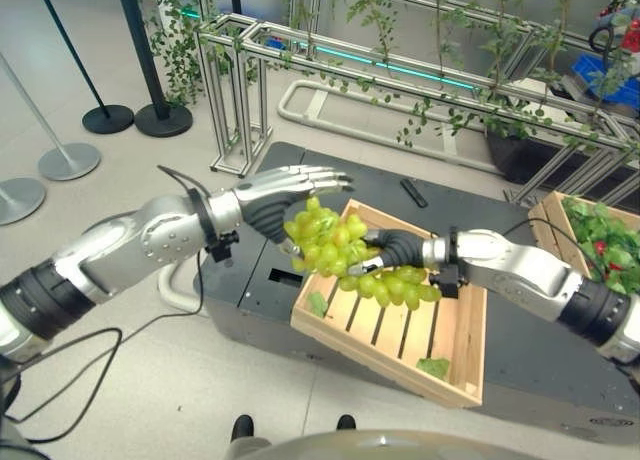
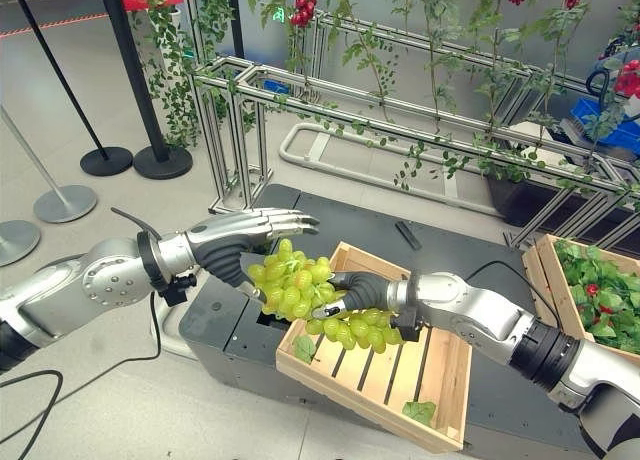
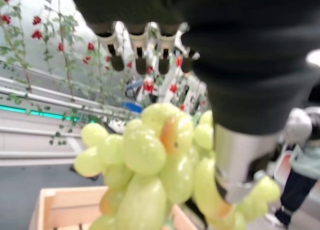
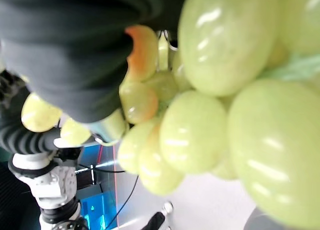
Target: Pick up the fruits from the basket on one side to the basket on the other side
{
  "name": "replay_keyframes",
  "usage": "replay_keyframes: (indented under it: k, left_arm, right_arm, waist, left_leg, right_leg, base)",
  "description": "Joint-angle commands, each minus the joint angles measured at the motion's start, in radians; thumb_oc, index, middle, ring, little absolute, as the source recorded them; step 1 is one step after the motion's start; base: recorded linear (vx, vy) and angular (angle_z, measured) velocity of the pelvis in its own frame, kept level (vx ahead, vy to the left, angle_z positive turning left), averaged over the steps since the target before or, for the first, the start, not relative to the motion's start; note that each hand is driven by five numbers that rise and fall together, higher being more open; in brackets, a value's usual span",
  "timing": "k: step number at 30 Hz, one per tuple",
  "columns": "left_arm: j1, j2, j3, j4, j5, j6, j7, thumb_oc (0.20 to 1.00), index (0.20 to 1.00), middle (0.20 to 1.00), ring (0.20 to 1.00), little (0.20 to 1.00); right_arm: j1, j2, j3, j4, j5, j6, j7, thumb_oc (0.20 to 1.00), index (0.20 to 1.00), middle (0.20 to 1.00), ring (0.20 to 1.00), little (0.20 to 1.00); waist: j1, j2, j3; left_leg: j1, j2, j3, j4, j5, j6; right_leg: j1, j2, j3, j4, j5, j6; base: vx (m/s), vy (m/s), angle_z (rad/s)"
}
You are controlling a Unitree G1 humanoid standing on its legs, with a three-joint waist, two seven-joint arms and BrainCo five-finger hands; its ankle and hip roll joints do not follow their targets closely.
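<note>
On the dark worktop [image 1: 560, 370] in front of me sits a slatted wooden crate [image 1: 455, 345], with a second basket [image 1: 548, 218] of leaves and red fruit at the far right. Above the crate's left end I see the green grape bunch [image 1: 345, 255] held aloft: my right hand [image 1: 392, 250] curls its fingers [image 1: 362, 268] around it, while my left hand [image 1: 272, 202] touches it with fingers [image 1: 325, 183] straight.
</note>
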Motion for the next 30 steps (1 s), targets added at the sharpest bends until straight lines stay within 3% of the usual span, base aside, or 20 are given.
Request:
replay_keyframes:
  k: [1, 11, 20, 30]
  left_arm:
    - [-0.058, 0.018, 0.02, -0.002, -0.01, -0.026, 0.009, 1.0, 1.0, 1.0, 1.0, 1.0]
    - [-0.06, 0.053, -0.023, -0.015, -0.04, -0.017, -0.006, 1.0, 1.0, 1.0, 1.0, 1.0]
    - [-0.076, 0.054, -0.073, -0.009, -0.031, -0.013, -0.022, 1.0, 1.0, 1.0, 1.0, 1.0]
    - [-0.009, 0.024, -0.021, -0.008, -0.02, -0.002, -0.01, 1.0, 1.0, 1.0, 1.0, 1.0]
  right_arm:
    - [-0.112, -0.021, -0.004, -0.081, 0.095, -0.071, -0.032, 0.2, 0.2, 0.2, 0.2, 0.2]
    - [-0.186, -0.084, 0.026, -0.079, 0.04, -0.097, -0.054, 0.2, 0.2, 0.2, 0.2, 0.2]
    - [-0.238, -0.065, 0.044, -0.094, 0.032, -0.115, -0.079, 0.2, 0.2, 0.2, 0.2, 0.2]
    - [-0.216, -0.072, 0.027, -0.21, 0.069, -0.124, -0.085, 0.2, 0.2, 0.2, 0.2, 0.2]
  waist:
    - [-0.022, -0.039, 0.011]
    - [-0.034, -0.036, 0.008]
    - [-0.043, -0.028, 0.001]
    - [-0.047, -0.035, -0.011]
  left_leg:
    - [0.085, -0.025, 0.042, 0.01, -0.093, 0.024]
    - [0.104, -0.026, 0.059, 0.012, -0.099, 0.027]
    - [0.109, -0.026, 0.063, 0.011, -0.101, 0.028]
    - [0.097, -0.026, 0.06, 0.012, -0.09, 0.028]
  right_leg:
    - [0.004, -0.042, 0.033, 0.045, -0.012, 0.103]
    - [0.012, -0.039, 0.054, 0.043, -0.01, 0.104]
    - [0.015, -0.037, 0.06, 0.041, -0.01, 0.104]
    - [0.008, -0.038, 0.064, 0.032, 0.0, 0.1]
  base:
    - [0.0, 0.0, 0.0]
    - [0.01, 0.009, -0.06]
    - [0.0, 0.0, -0.02]
    - [0.0, -0.001, 0.0]
